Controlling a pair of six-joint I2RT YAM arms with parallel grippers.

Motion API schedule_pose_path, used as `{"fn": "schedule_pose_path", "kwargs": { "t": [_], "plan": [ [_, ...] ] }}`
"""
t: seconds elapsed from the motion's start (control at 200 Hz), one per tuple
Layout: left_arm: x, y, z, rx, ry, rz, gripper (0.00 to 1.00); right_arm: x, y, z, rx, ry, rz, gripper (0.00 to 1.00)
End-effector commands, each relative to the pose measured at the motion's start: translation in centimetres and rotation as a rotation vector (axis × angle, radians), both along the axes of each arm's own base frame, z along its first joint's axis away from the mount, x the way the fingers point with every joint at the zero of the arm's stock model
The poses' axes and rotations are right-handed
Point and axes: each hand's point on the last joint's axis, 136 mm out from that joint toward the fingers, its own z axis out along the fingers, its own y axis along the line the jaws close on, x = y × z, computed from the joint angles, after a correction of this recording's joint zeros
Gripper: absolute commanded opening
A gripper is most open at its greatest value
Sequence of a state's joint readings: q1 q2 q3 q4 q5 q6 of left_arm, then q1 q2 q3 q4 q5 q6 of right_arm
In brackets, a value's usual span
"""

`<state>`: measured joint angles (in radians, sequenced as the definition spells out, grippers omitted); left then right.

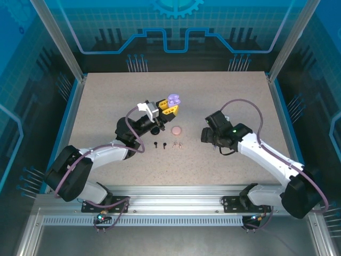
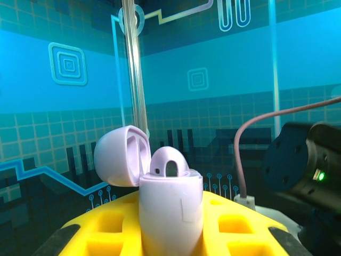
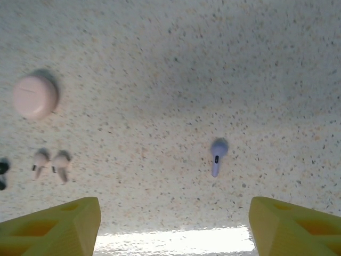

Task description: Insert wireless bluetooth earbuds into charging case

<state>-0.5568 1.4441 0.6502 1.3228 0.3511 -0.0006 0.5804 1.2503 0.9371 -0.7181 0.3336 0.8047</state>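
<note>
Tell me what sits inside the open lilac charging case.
One lilac earbud stands in the lilac charging case, its rounded top poking above the rim. The case wall hides its stem and the neighbouring slot.

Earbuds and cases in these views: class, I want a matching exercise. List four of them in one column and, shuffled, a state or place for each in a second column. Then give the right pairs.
Things
1. lilac case
2. pink case
3. lilac earbud
4. pink earbuds

States
A. lying side by side as a pair
B. lid shut, resting on the table
C. lid open
D. lying on its own, apart from the others

Pairs: 1-C; 2-B; 3-D; 4-A
</note>
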Motion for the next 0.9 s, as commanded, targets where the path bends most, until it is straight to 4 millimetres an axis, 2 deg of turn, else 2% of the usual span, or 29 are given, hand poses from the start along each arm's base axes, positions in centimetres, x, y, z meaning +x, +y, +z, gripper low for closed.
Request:
{"fn": "schedule_pose_path", "kwargs": {
  "t": [0.0, 0.195, 0.44, 0.715, 0.895],
  "plan": [
    [-0.6, 0.4, 0.9, -0.036, -0.024, 0.006, 0.0, -0.5, -0.9, -1.6, -0.033, 0.054, -0.047, 0.74],
    [-0.7, 0.4, 0.9, -0.037, -0.026, 0.005, 0.0, -0.5, -0.8, -3.5, -0.073, 0.128, -0.057, 0.71],
    [-0.9, 0.5, 0.9, -0.04, -0.034, 0.007, 0.0, -0.7, -1.0, -5.2, -0.115, 0.165, -0.076, 0.59],
    [-0.8, 0.4, 0.9, -0.044, -0.037, 0.004, 0.0, 0.5, -2.1, -6.2, -0.15, 0.183, -0.169, 0.5],
    [-0.7, 0.4, 0.6, -0.038, -0.037, 0.011, 0.0, 1.5, -2.2, -7.5, -0.144, 0.21, -0.202, 0.48]
  ]
}}
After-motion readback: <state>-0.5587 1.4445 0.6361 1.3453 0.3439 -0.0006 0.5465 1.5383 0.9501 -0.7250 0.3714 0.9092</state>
